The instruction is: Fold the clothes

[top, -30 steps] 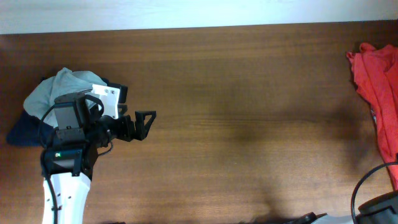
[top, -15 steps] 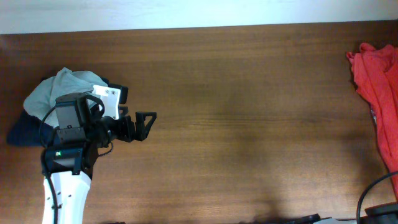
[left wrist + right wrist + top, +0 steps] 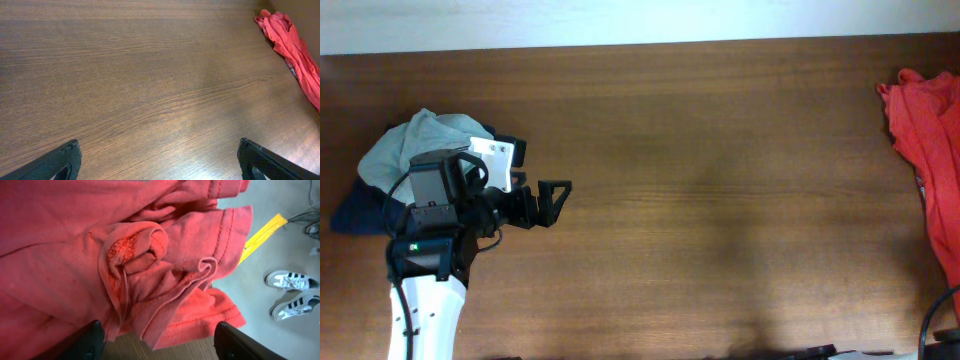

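The clothes (image 3: 926, 150) are a crumpled orange-red heap at the table's right edge, also seen far off at the top right of the left wrist view (image 3: 292, 42). In the right wrist view the clothes (image 3: 125, 255) fill the frame, with bunched folds and stitched hems hanging over the table edge. My right gripper (image 3: 157, 326) stands open just short of them, and a hem corner lies between its two fingers. My left gripper (image 3: 555, 195) is open over bare wood at the left, far from the heap; nothing sits between its fingertips (image 3: 70, 155).
A pile of grey-blue and navy garments (image 3: 390, 165) lies at the far left behind the left arm. Beyond the right table edge the floor shows a strip of yellow tape (image 3: 262, 232) and a pair of white sneakers (image 3: 292, 292). A black cable (image 3: 932, 330) curls at the bottom right.
The dark part of the right arm at the overhead view's bottom right corner has mostly slid out of frame, leaving the cable and bits of the arm. The left arm has not moved.
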You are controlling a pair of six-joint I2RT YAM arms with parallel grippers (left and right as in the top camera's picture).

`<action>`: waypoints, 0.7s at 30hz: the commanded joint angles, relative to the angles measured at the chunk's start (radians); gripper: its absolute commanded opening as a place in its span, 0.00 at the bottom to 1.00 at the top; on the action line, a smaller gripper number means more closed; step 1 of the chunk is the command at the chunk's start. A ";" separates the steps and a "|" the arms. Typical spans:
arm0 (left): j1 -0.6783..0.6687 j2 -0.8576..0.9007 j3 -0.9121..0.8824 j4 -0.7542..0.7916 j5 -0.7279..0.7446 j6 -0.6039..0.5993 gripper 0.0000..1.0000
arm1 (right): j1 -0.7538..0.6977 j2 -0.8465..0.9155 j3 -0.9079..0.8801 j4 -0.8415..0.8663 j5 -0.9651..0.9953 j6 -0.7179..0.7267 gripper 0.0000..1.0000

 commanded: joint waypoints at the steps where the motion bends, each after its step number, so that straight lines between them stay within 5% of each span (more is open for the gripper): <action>1: -0.002 0.002 0.022 -0.001 0.023 -0.010 0.99 | -0.005 0.000 0.018 0.003 0.002 0.033 0.75; 21: -0.002 0.002 0.022 -0.001 0.024 -0.010 0.99 | -0.012 0.011 0.017 -0.054 0.033 0.123 0.63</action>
